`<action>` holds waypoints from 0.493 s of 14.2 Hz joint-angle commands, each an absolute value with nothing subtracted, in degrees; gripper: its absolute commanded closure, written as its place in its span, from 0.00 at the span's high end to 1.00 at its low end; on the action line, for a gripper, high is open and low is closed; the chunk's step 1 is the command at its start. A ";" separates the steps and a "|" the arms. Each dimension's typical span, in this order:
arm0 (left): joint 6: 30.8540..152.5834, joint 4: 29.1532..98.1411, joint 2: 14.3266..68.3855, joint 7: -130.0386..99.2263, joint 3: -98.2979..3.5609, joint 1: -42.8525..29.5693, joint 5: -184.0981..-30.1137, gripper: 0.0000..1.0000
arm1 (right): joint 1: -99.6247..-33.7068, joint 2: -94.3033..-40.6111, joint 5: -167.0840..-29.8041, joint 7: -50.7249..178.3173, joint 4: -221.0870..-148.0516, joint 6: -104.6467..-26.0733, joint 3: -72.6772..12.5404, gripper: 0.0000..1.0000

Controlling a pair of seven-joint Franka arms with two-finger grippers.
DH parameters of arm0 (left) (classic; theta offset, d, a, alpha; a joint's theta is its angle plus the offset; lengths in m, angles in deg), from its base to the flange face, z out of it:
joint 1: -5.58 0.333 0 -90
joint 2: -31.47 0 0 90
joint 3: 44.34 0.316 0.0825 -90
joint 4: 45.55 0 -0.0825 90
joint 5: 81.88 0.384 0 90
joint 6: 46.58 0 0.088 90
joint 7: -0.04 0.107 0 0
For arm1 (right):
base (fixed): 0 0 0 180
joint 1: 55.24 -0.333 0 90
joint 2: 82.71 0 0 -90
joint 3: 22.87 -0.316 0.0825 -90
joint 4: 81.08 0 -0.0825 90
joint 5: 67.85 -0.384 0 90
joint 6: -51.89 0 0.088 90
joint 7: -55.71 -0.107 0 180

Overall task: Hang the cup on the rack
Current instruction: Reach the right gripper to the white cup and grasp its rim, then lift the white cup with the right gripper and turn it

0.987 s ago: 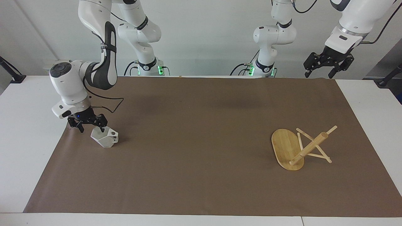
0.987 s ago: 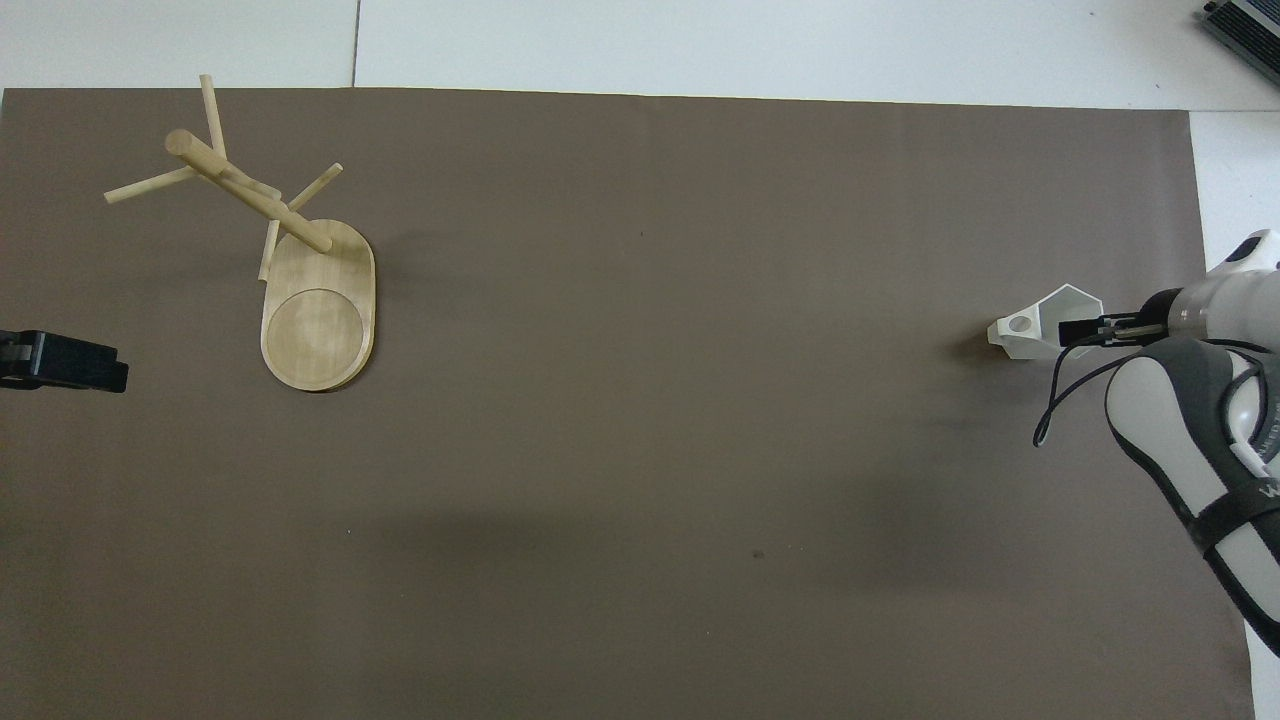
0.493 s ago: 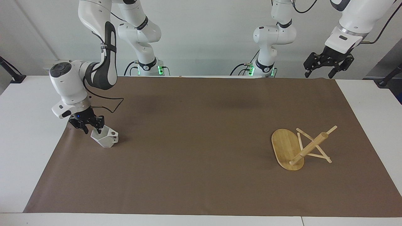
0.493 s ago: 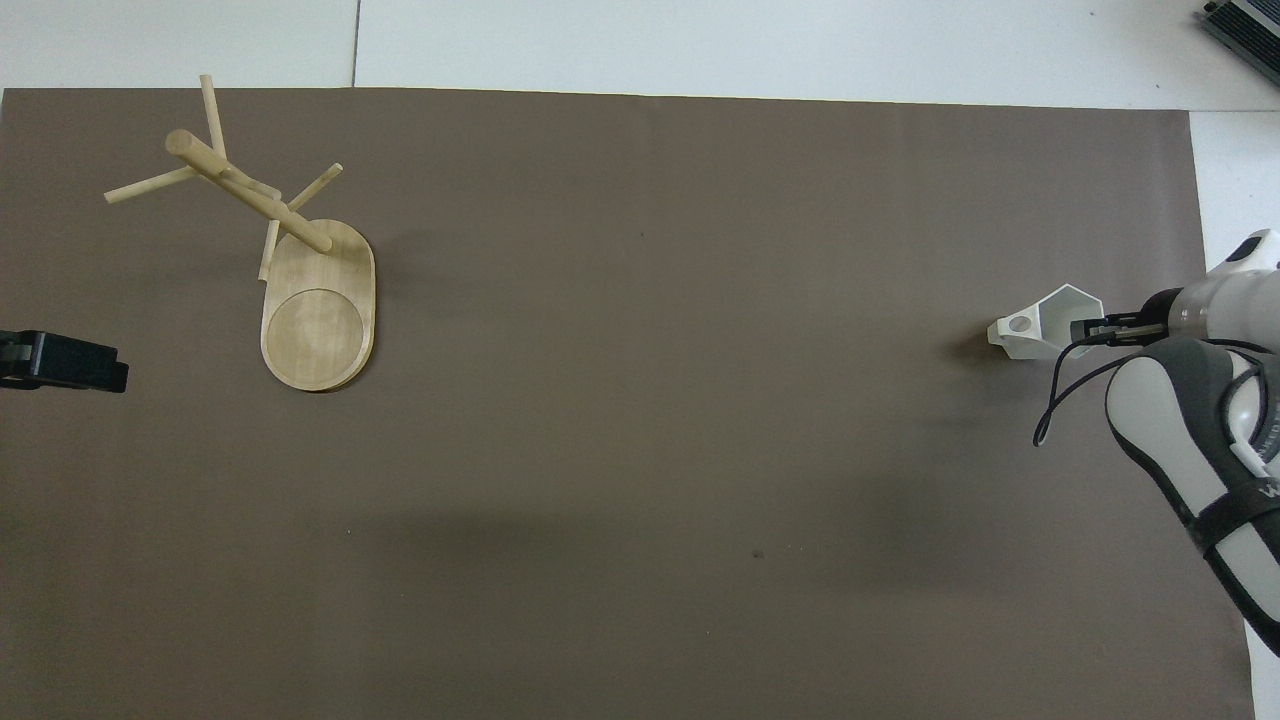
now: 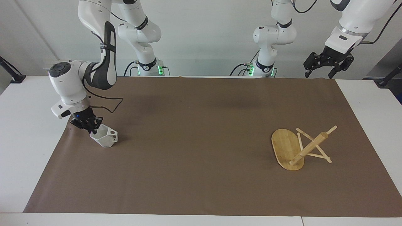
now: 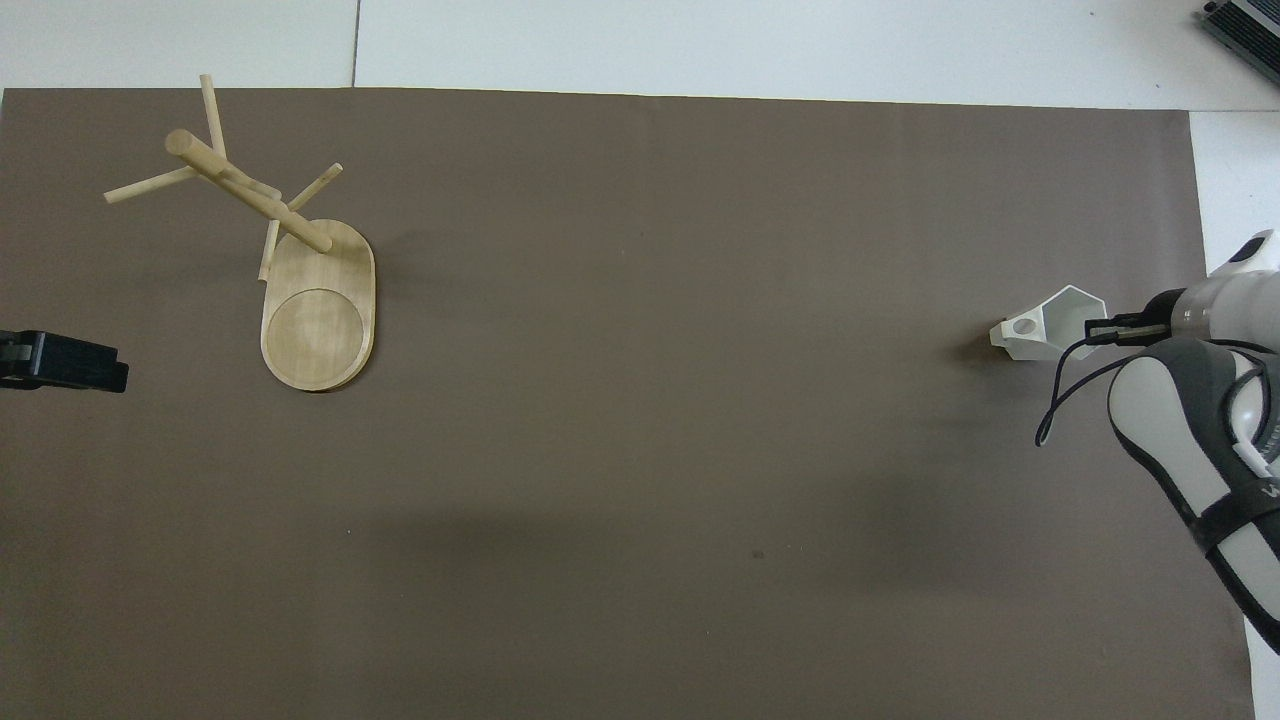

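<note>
Brown paper mat covering a white table, pale wall at the robots' end. Item one, toward the right arm's end of the table: right gripper, lowered onto the cup, fingers closed narrow on the rim wall, one inside the mouth and one outside. Cup white, faceted, standing upright on the mat (pierced handle turned toward the left arm's end). Item two, toward the left arm's end and a little farther from the robots than the cup: rack, bamboo, oval base flat on the mat, pole upright with thin pegs crossing it, nothing hung on it. Item three: left gripper, fingers spread wide, raised over the mat's edge at the left arm's end; this arm waits.
</note>
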State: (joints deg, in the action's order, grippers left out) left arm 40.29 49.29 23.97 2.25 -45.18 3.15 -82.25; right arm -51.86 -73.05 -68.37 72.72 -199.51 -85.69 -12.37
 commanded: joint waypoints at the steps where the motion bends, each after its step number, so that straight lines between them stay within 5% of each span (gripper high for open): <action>1: 39.73 50.43 22.59 2.94 -45.57 3.82 -81.09 1.00 | -51.46 -73.13 -68.12 72.15 -199.73 -86.89 -12.41 0.08; 3: 39.73 50.43 22.59 2.94 -45.57 3.82 -81.09 1.00 | -51.46 -73.22 -68.12 72.15 -199.56 -86.81 -12.41 0.00; 7: 39.73 50.43 22.59 2.94 -45.57 3.82 -81.09 1.00 | -51.46 -73.22 -68.12 72.23 -199.47 -86.54 -11.80 0.00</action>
State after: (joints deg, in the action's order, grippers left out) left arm 40.29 49.29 23.97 2.25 -45.18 3.14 -82.25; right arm -51.85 -73.33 -68.45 72.71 -199.25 -85.71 -12.19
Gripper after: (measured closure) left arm 0.000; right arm 0.934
